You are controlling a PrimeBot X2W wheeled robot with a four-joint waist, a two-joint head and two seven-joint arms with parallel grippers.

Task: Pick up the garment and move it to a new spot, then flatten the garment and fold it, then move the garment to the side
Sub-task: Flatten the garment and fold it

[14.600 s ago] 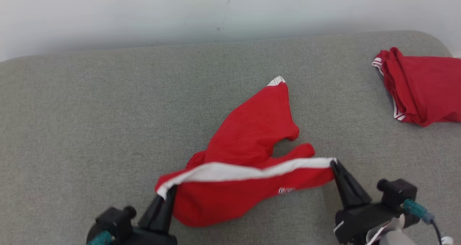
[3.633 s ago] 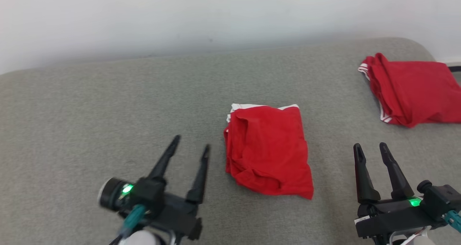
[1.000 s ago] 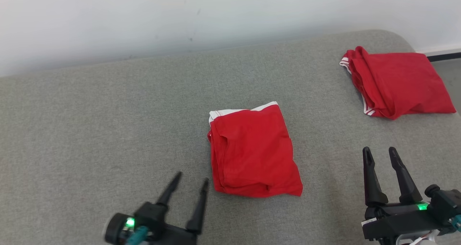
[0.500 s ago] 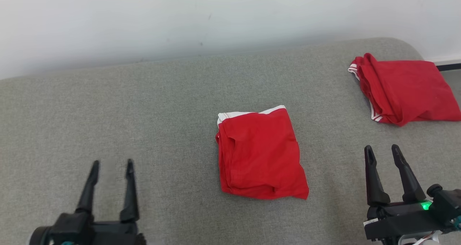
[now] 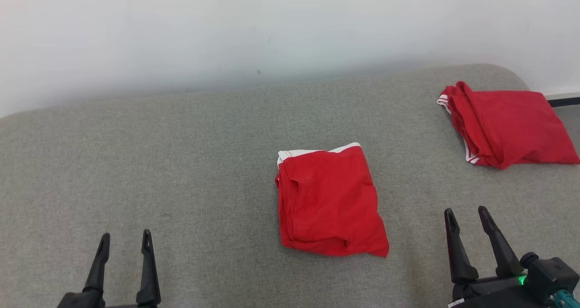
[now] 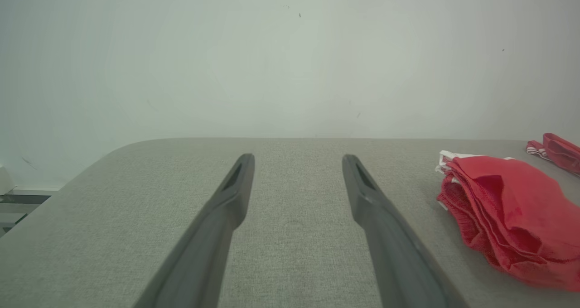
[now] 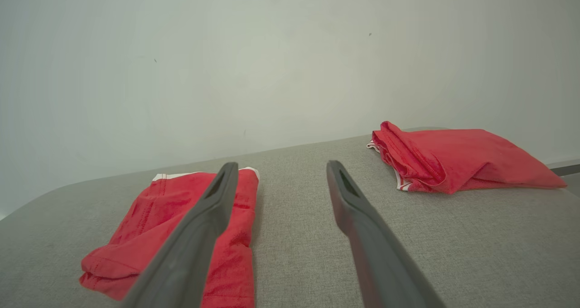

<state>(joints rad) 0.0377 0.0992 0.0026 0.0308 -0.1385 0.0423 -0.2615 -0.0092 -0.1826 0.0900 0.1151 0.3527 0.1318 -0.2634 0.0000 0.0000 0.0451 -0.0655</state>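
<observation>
L tool (image 5: 125, 234), R tool (image 5: 466, 209): blk tapered fingers (image 5: 454, 244); R green LED (image 5: 522, 280).

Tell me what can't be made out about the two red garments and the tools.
- Centre red folded garment with white trim: inner layers hidden under its top layer; right wrist view, the right tool covers part.
- Far red folded garment: left wrist view, cut off by the right edge.
- Left tool: head view, its body cut off by the bottom edge.
</observation>
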